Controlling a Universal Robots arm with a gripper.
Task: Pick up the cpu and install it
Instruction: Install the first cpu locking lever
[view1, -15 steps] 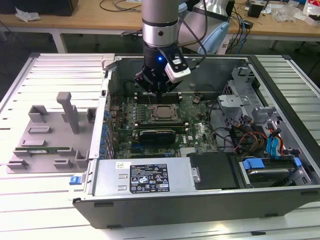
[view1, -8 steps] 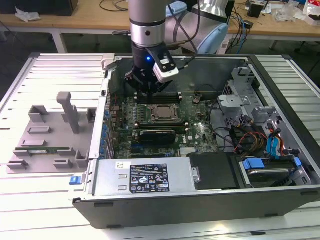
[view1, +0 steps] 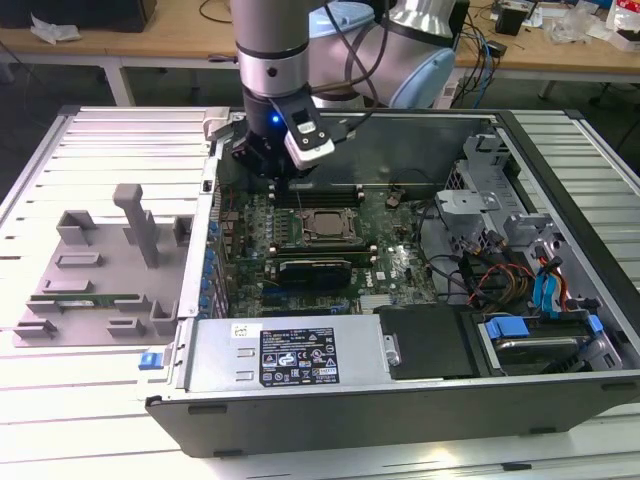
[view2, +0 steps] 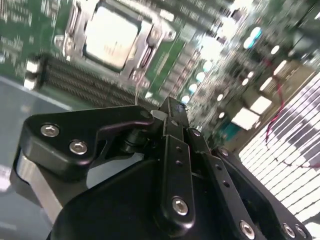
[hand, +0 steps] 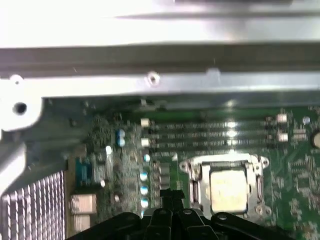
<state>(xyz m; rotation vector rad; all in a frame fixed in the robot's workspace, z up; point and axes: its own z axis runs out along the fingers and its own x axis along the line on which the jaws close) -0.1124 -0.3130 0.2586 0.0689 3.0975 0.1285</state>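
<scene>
— Reading your feed now: where is the cpu?

— I see the cpu (hand: 228, 190) lying flat in its socket (hand: 193, 172) at the middle of the motherboard (view1: 400, 268), silvery top up. The board sits inside the open case (view1: 400, 400) on the worktop (view1: 100, 130).

— And the fingers?

— My fingers (view2: 176, 135) are pressed together with nothing between them. They hang above the memory slots (hand: 210, 135), near the board's edge along the case wall, just beside the socket and not touching the chip.
</scene>
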